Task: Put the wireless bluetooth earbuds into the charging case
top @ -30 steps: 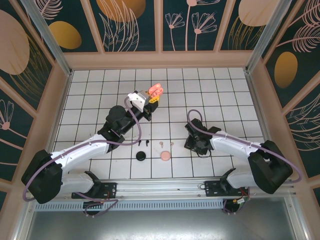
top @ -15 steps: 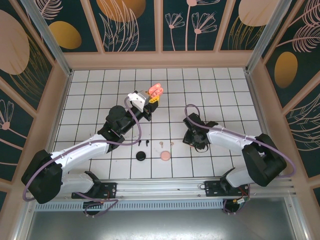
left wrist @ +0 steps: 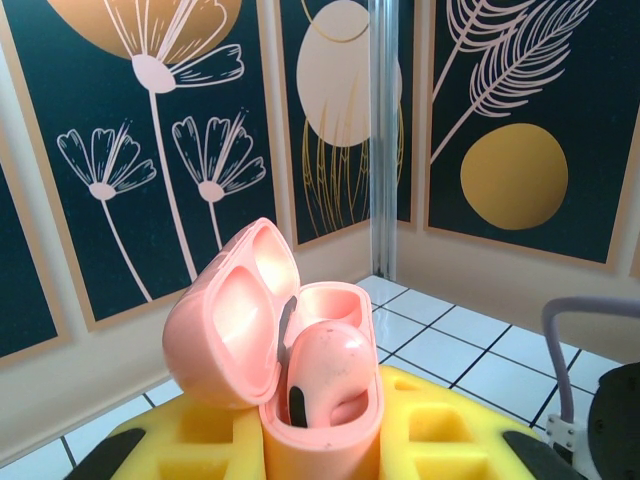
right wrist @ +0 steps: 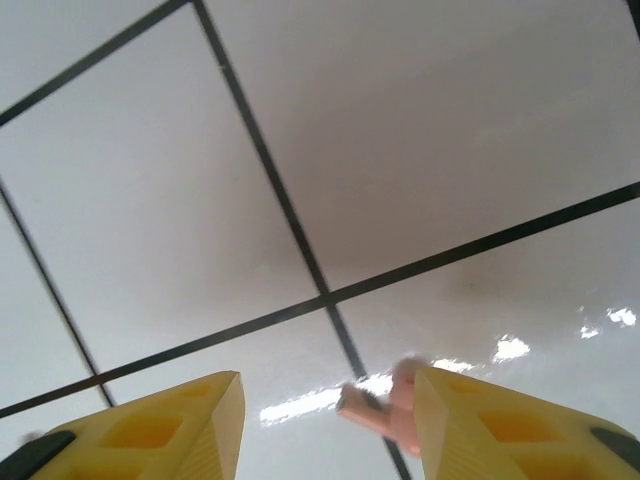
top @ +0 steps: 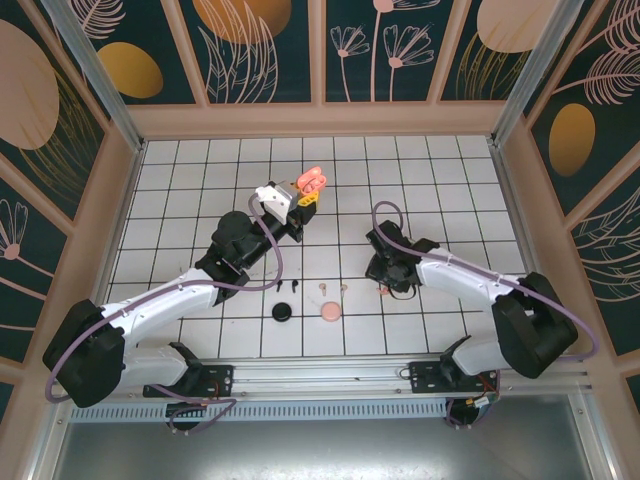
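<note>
Coral case (top: 313, 180) between left fingers (top: 304, 198)

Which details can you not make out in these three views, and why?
- Right wrist view: the coral-pink earbud is partly hidden behind one of the right fingers.
- Left wrist view: the charging case runs off the bottom edge, base unseen.
- Top view: the black earbuds are too small to show their orientation.

**Q:** What carries the objects?
**A:** A white table (top: 200, 180) ruled with black grid lines.

**Q:** What lies on it?
**A:** Toward the near edge, mid-width: two black earbuds (top: 283, 288) and two pale pink earbuds (top: 322, 290). Just nearer are a black round case (top: 283, 313) and a pink round case (top: 329, 313). To their right lies one coral-pink earbud (top: 383, 290).
</note>
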